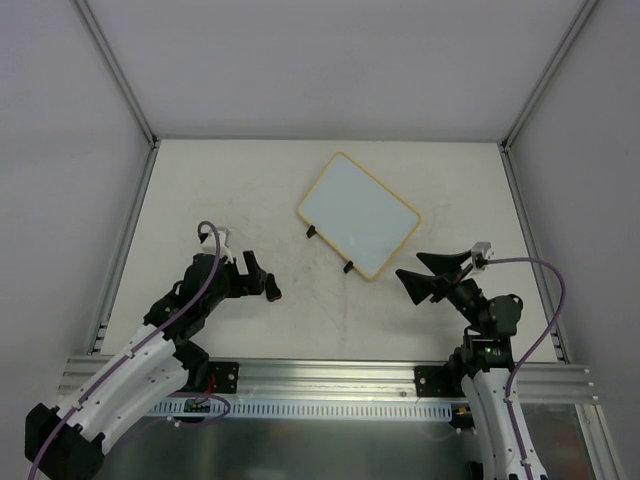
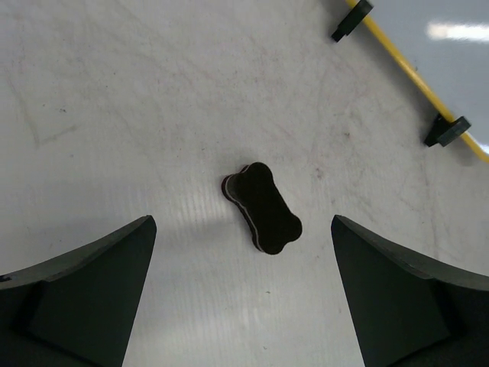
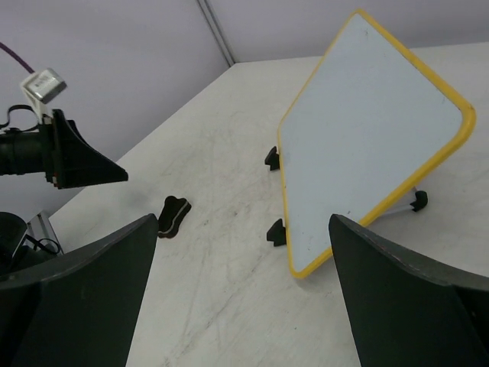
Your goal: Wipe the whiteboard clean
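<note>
Left of centre in the overhead view: left gripper [image 1: 262, 277], jaws spread wide, holding nothing, low over the pale, scuffed counter [image 1: 220, 190]. Through its wrist camera: a small black eraser [image 2: 262, 206], bone-shaped, lying flat on the counter between the two dark fingers and touching neither; barely made out from above. Upper middle of the overhead view: the whiteboard [image 1: 358, 213], turned cornerwise, plain white face, thin yellow-tan frame, rounded corners, two small black feet [image 1: 311, 232] on its lower-left edge. From the right wrist camera alone: board propped at a tilt on those feet rather than lying flat, eraser well apart at lower left. Lower right of the overhead view: right gripper [image 1: 428, 272], also wide open and empty, just beside the board's lower corner, not touching.
</note>
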Controlling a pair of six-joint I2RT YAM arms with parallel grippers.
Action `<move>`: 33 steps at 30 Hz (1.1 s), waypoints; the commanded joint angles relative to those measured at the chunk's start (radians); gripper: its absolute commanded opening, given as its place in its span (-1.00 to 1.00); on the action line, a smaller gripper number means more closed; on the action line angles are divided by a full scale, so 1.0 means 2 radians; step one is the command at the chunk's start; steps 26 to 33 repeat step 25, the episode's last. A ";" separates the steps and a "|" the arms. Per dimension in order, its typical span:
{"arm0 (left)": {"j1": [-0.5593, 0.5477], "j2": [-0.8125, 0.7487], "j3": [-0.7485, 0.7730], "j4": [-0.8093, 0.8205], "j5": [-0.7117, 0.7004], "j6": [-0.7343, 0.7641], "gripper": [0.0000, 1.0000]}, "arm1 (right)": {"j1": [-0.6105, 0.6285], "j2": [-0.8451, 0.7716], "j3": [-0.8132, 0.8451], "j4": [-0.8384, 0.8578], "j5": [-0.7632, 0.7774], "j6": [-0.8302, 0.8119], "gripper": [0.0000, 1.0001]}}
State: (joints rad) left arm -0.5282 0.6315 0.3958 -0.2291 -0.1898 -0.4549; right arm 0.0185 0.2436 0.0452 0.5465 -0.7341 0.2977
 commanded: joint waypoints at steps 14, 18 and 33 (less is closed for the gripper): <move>0.004 -0.249 -0.055 0.029 -0.017 0.025 0.98 | 0.001 -0.003 -0.015 -0.088 0.033 -0.035 0.98; 0.003 -0.279 -0.064 0.029 -0.009 0.030 0.98 | 0.001 0.002 -0.014 -0.088 0.033 -0.035 0.98; 0.003 -0.274 -0.065 0.029 -0.012 0.030 0.98 | 0.001 0.026 -0.006 -0.086 0.029 -0.036 0.98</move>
